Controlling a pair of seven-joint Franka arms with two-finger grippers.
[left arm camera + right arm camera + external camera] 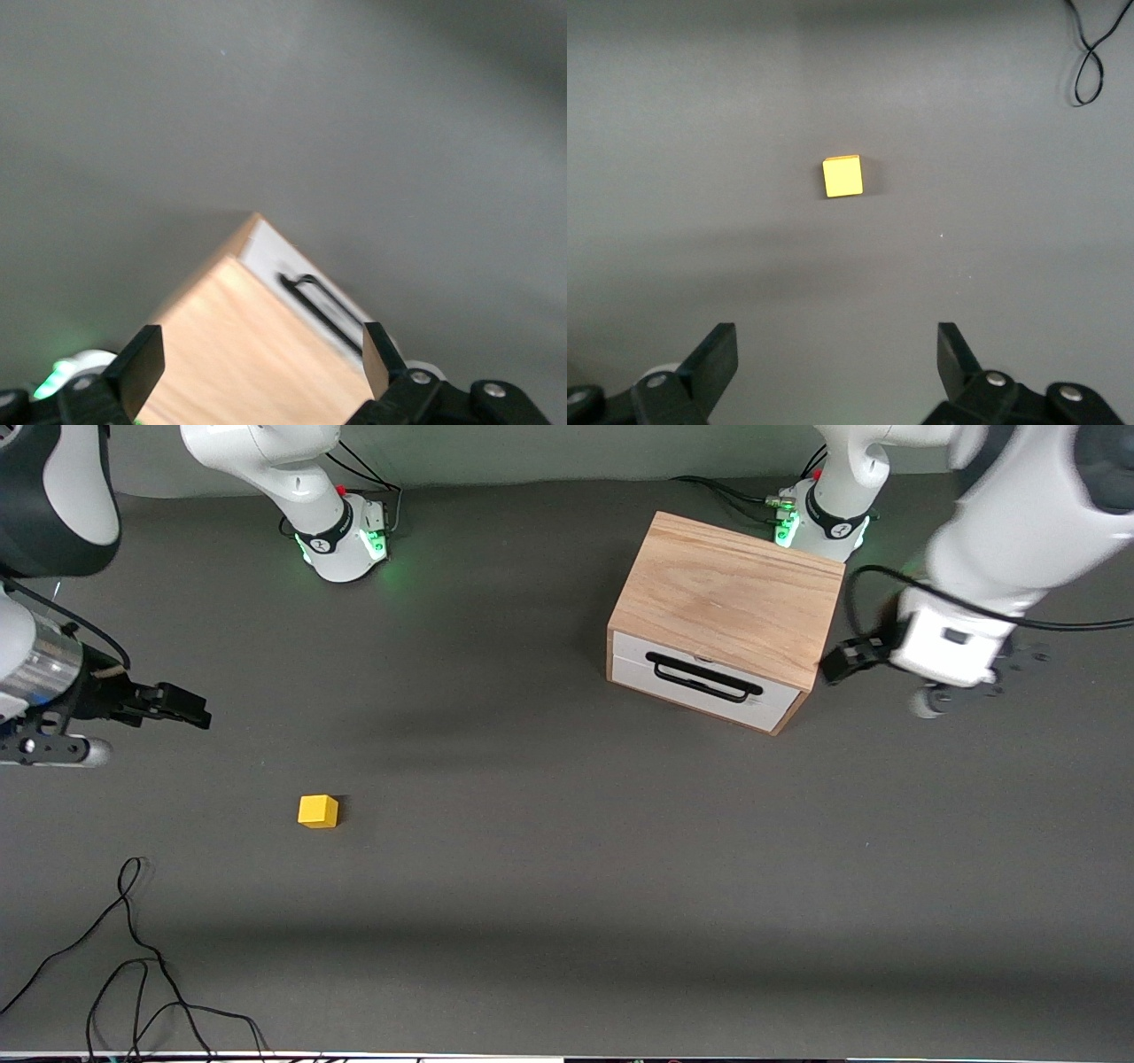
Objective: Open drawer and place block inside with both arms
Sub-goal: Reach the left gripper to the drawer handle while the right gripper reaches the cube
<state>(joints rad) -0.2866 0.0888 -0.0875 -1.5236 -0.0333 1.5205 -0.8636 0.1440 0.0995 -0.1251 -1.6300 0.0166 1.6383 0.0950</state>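
Observation:
The light oak cabinet (726,598) stands on the grey table near the left arm's base. Its white drawer (700,686) with the black wire handle (704,677) is shut. The yellow block (318,811) lies on the table toward the right arm's end, nearer the front camera. My left gripper (837,662) is open and empty, in the air beside the cabinet's corner; the left wrist view shows its gripper (261,363) above the cabinet top (257,354) and the handle (319,305). My right gripper (190,710) is open and empty; its wrist view shows its gripper (837,359) apart from the block (842,176).
Loose black cables (133,957) lie on the table near the front camera at the right arm's end; one loop shows in the right wrist view (1090,62). The green-lit arm bases (350,536) (811,518) stand along the table's back edge.

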